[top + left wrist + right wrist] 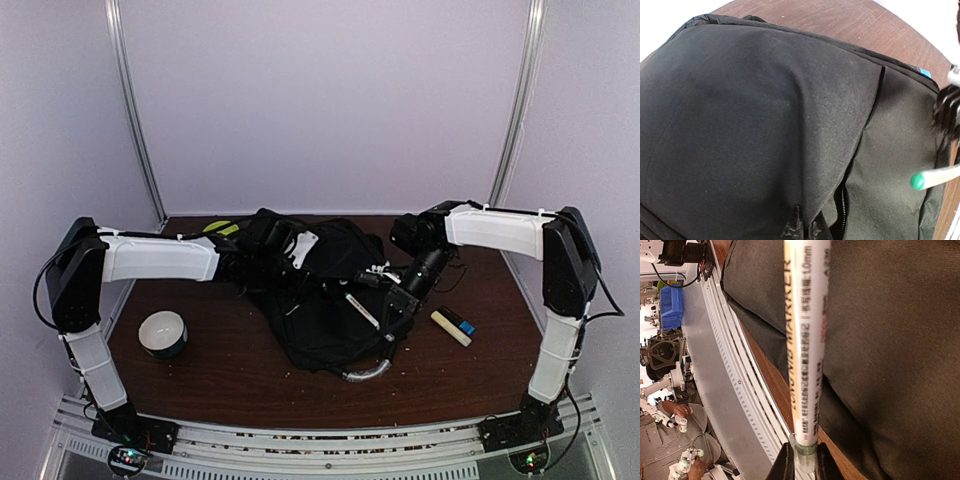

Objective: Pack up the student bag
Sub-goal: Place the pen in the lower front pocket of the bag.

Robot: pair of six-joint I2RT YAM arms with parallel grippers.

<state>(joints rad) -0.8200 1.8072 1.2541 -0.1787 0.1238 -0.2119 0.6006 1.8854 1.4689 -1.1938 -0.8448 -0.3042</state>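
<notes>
**Student bag.** The student bag (320,300) lies at the centre of the counter (220,370). Its grey handle (366,372) is toward the near edge. Its black fabric fills the left wrist view, where a zipper (842,210) runs down beside a raised fold.

**Right jaws.** The right jaws are clamped on one end of a white marker (805,340), at a green band. The marker extends straight out from the jaws, over the bag's fabric and close to the bag edge that faces the rail (725,405). Whether the marker touches the fabric cannot be determined. In the left wrist view, the marker's green tip (918,181) shows over the right part of the bag.

**Left jaws.** The left arm (160,258) reaches to the middle of the bag. In the left wrist view, the fabric gathers into a ridge at the bottom edge. The left jaws are closed on the fabric.

**Surrounding items.**
- A bowl (163,333) stands on the counter, well left of the bag.
- A cream marker (450,328) and a blue item (466,326) lie just beside each other, right of the bag.
- A yellow-green item (222,228) lies at the far edge, behind the left arm.
</notes>
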